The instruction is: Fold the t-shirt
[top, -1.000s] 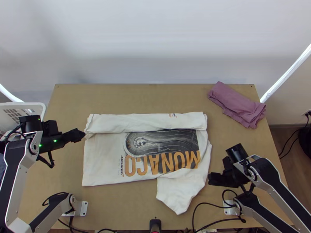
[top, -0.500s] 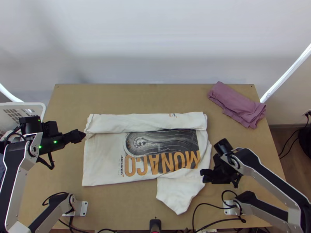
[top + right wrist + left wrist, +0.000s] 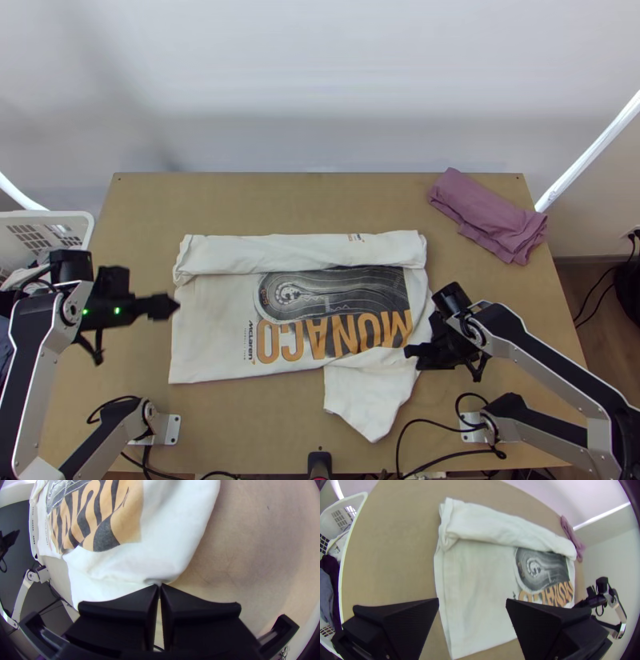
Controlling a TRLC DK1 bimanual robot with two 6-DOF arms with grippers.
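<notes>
Clamped together on the white t-shirt, the two wide black fingers of my right gripper (image 3: pixel 410 351) pinch its rumpled edge at my right, just where a loose flap (image 3: pixel 364 404) begins. In my right wrist view the cloth puckers right at the meeting fingertips. My left gripper (image 3: pixel 174 306) holds nothing; its fingers stand wide apart, pointing toward the left edge of the shirt, and my left wrist view has that edge between them.

The white t-shirt (image 3: pixel 208 328) lies across the middle of the light wooden table (image 3: pixel 304 204), between my two grippers. Its far side is turned over into a long band (image 3: pixel 296 252) that runs from left to right across the body. Nearer me the body is laid fairly flat, with a dark printed panel (image 3: pixel 344 284) and large orange lettering (image 3: pixel 336 334) showing. The flap spreads out toward the table's near edge.

Beyond the shirt, at the far right, a mauve cloth (image 3: pixel 488 214) lies folded at a slant. At my far left stands a white plastic basket (image 3: pixel 48 214) with cloths in it.
</notes>
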